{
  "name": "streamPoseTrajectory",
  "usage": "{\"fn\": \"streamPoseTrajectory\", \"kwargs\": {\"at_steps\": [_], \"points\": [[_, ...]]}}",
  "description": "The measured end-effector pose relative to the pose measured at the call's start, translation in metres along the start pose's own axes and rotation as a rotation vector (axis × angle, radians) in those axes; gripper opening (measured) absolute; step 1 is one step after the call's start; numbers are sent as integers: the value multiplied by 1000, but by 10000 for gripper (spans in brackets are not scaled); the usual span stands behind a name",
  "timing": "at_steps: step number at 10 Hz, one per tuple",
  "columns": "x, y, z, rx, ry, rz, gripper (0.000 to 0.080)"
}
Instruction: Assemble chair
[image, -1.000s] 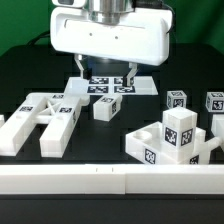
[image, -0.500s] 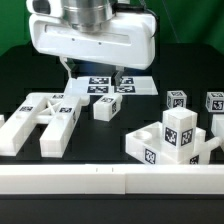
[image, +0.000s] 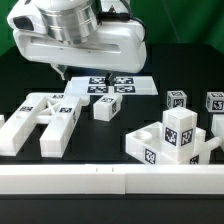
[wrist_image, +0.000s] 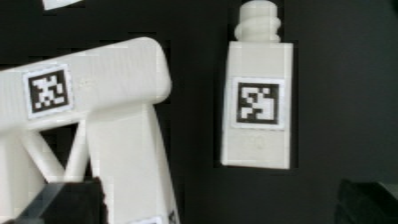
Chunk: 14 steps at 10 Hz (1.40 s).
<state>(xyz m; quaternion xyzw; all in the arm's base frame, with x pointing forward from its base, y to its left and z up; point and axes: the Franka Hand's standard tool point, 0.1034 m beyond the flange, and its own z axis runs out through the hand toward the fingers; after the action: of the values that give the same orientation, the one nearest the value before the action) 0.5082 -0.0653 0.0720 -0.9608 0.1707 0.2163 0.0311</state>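
- First, front rail: a low white wall along the nearest edge of the black table. It probably serves as a stop that keeps loose parts on the work surface.
- Seat block: the nearest part of the chair, just behind the rail toward the exterior view's right, with 2 tags facing the camera. An upright tagged piece stands on it. I cannot tell whether it is plugged in or only resting there.
- Ribbed frame: lies flat toward the exterior view's left with its tags up, so it can be read and taken from above.
- Pegged leg: in the wrist view it lies flat just beside the frame without touching it, tag up and peg free.
- Same leg in the exterior view: seen end-on mid-table, between the frame and the seat block, touching neither.
- Spare blocks: 1 tagged block and its neighbour sit farther back at the exterior view's right, apart from each other, apparently waiting their turn.
- Marker board: lies flat behind the pegged leg and carries only tags.
- Gripper: hovers above the frame's far end with its jaws spread wide and nothing held. It looks placed to choose between the frame and the leg, and the wide opening suits a descent around a chunky part.
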Motion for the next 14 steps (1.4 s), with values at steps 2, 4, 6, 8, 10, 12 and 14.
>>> {"fn": "streamPoseTrajectory", "kwargs": {"at_steps": [2, 4, 6, 8, 10, 12, 14], "points": [[-2, 3, 3, -3, -21, 4, 649], [-5, 2, 4, -6, -49, 9, 649], [-1, -7, 4, -28, -159, 4, 649], [3, -7, 3, -49, -278, 24, 649], [2, -2, 7, -56, -330, 33, 649], [6, -2, 10, -56, -312, 26, 649], [7, -8, 18, -40, -332, -48, 649]]}}
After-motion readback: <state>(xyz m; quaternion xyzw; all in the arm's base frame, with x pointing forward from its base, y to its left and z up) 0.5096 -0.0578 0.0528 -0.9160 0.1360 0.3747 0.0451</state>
